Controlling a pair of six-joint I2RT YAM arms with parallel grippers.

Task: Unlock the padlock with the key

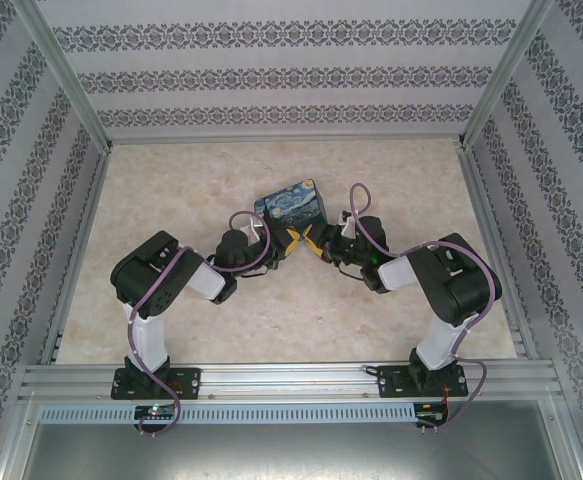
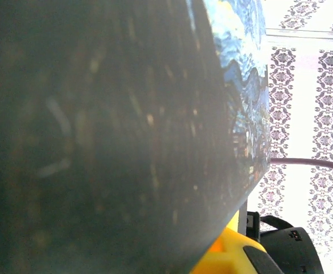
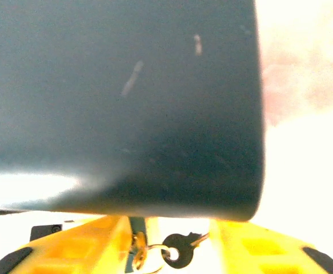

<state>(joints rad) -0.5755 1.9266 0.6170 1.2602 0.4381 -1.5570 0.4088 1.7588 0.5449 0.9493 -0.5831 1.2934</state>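
Note:
In the top view, both grippers meet just in front of the blue-and-yellow painted tin (image 1: pixel 288 205): my left gripper (image 1: pixel 291 240) on the left, my right gripper (image 1: pixel 318 243) on the right. The right wrist view looks under the tin's dark side (image 3: pixel 120 103). There my right gripper (image 3: pixel 169 224) stands open, and the key (image 3: pixel 177 253), black-headed on a thin ring, hangs between its yellow fingers (image 3: pixel 252 245). A brassy piece (image 3: pixel 137 251) under a narrow dark strip sits by the other finger; I cannot tell if that is the padlock. In the left wrist view the tin (image 2: pixel 97 137) partly hides the left gripper's jaws.
The tin stands on a beige marbled table (image 1: pixel 191 190), enclosed by patterned walls (image 1: pixel 31 150) and an aluminium frame (image 1: pixel 271 378). A purple cable (image 2: pixel 315 164) crosses behind the tin in the left wrist view, and a yellow finger (image 2: pixel 226 260) shows below it.

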